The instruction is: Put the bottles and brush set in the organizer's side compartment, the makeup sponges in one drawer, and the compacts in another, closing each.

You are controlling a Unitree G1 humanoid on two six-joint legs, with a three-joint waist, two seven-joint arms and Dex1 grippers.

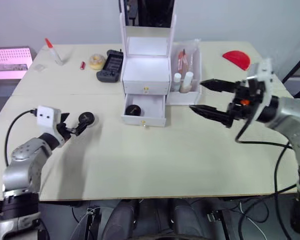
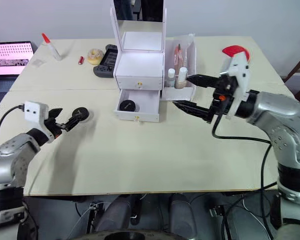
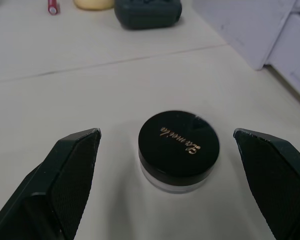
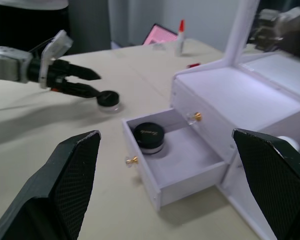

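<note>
- Straddling a round compact (image 3: 179, 148) on the matte beige tabletop (image 1: 155, 160), the left fingers (image 3: 70, 170) stand wide apart with nothing gripped; they are black wedges with a fine cross-hatched inner face.
- That compact has a glossy black lid with gold script and a clear, frosted-looking base; it sits between the two finger tips, apart from both.
- Beyond the left gripper (image 1: 76, 126) lies the white organizer (image 1: 146, 75), a boxy smooth-sided unit with an upright mirror frame.
- Its lower drawer (image 4: 175, 160) is pulled out, with a small gold knob in front; a second black-lidded compact (image 4: 149, 136) lies inside, at the drawer's far-left corner as the right fingers see it.
- The right fingers (image 1: 212, 114) are also spread wide and empty, hovering just beside the side compartment (image 1: 190, 85).
- In that compartment stand two white-capped bottles (image 1: 186, 81) and a clear-wrapped brush set (image 1: 182, 57).
</note>
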